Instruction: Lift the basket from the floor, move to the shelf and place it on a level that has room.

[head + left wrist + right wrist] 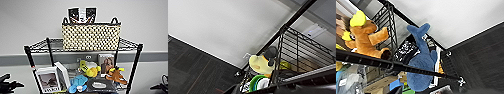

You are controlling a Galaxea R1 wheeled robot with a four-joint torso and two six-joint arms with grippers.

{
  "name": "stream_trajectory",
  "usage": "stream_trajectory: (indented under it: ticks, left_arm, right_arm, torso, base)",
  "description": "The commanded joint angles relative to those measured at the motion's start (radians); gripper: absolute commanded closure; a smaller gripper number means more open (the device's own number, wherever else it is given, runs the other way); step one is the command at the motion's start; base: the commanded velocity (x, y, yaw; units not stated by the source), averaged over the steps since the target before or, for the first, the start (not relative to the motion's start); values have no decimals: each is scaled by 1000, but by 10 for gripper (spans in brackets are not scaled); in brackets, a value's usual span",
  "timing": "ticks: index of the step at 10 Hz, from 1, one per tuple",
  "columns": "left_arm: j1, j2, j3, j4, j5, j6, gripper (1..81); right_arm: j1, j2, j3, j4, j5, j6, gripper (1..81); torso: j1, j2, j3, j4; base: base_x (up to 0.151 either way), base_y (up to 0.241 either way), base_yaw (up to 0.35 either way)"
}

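Observation:
The cream woven basket (91, 37) with its dark rim and two small black loop handles stands on the uppermost level (40, 46) of the black wire shelf (136, 57), against the pale wall. A black and white item (82, 15) sticks up out of it. My left gripper (7, 85) shows as a dark shape low at the left edge. My right gripper (160, 86) sits low at the right edge. Both are well below the basket, out to its sides and apart from it. The dark carpet floor (190, 70) lies below the shelf (293, 17).
The lower tier is crowded: framed pictures (48, 80), a yellow plush (90, 68), a blue plush (77, 82), a brown plush (116, 75), a photo frame (106, 63). A blue shark plush (421, 62) and brown plush (366, 40) rest on the shelf in the right wrist view.

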Motion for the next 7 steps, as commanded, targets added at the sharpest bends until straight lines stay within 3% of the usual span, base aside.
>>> stream_trajectory:
  ticks: [1, 4, 7]
  left_arm:
    - [96, 52, -5, 30, -150, 14, 10]
    - [258, 118, -5, 82, -244, 14, 10]
    - [403, 217, -55, 110, -333, 15, 10]
  right_arm:
    - [-65, 95, -73, 56, 46, -85, 10]
    - [-198, 178, -120, 78, 101, -160, 10]
    - [-298, 235, -136, 78, 153, -182, 10]
  torso:
    - [0, 0, 0, 0]
    - [0, 0, 0, 0]
    - [0, 0, 0, 0]
  base:
    - [0, 0, 0]
    - [0, 0, 0]
    - [0, 0, 0]
